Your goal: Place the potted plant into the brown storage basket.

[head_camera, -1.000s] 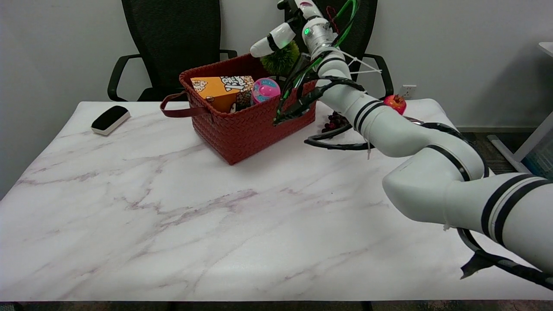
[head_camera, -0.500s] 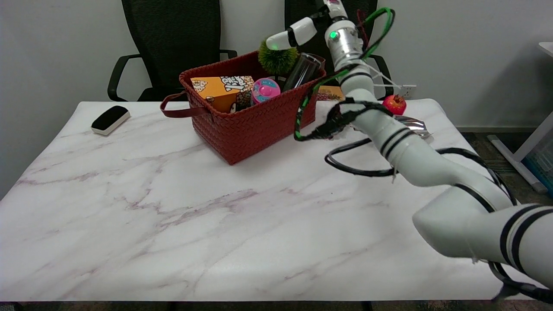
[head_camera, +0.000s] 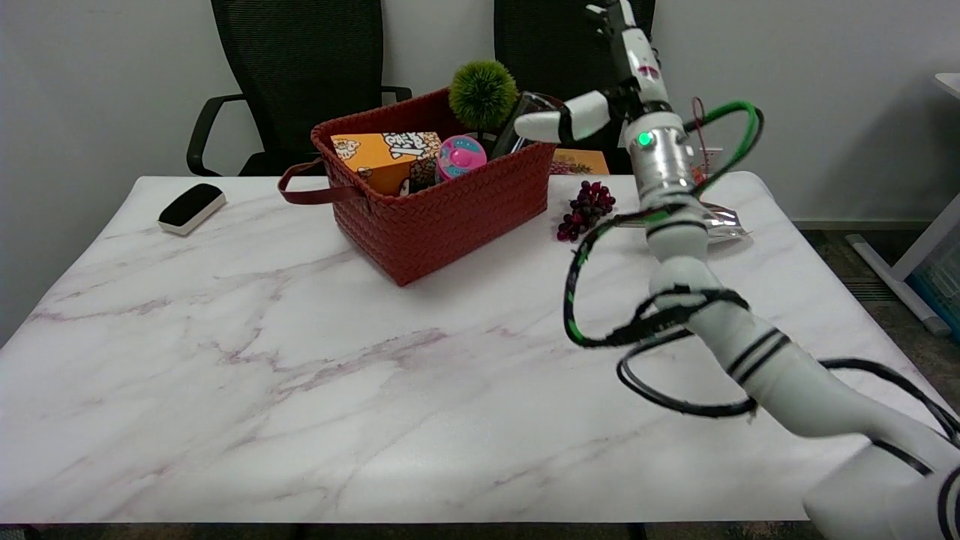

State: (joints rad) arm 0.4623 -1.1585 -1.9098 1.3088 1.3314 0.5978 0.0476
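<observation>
The robot hand (head_camera: 611, 82) has pulled back to the right, fingers spread and holding nothing. The plant (head_camera: 483, 93) stays to its left in the basket (head_camera: 442, 214), so the placing looks done.

Potted plant (head_camera: 483, 93) upright inside basket (head_camera: 442, 214)

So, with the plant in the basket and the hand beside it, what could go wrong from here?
Two possible risks. The right hand is open close to the brown storage basket, with a finger near the tilted dark container beside the potted plant; a sideways move might knock either one. The arm's loose cables hang near the grapes and could drag them.
</observation>
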